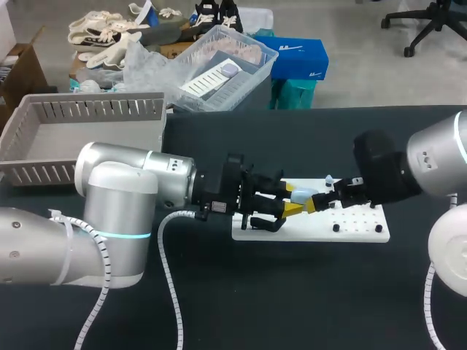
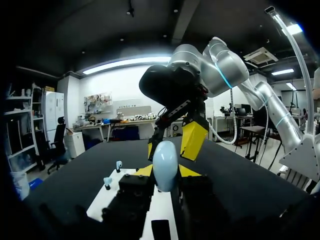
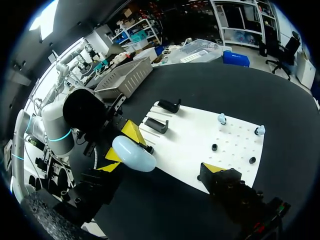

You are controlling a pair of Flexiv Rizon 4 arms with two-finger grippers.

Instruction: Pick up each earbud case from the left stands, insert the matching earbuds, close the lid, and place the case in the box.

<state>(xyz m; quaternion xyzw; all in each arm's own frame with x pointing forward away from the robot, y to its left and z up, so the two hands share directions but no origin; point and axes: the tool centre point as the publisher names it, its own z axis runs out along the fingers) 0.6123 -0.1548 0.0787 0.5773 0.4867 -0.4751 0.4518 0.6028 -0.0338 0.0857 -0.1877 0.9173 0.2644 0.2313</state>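
left pincer pinches a smooth, pale blue, egg-shaped earbud case; right pincer spread.

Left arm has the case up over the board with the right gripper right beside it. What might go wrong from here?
1. The right gripper hangs open just beyond the earbud case; closing in, it might strike the left gripper.
2. The rounded case is pinched only at the yellow tips, so a push may twist it loose.
3. Both earbuds sit on the white board's pegs and the lid looks shut.
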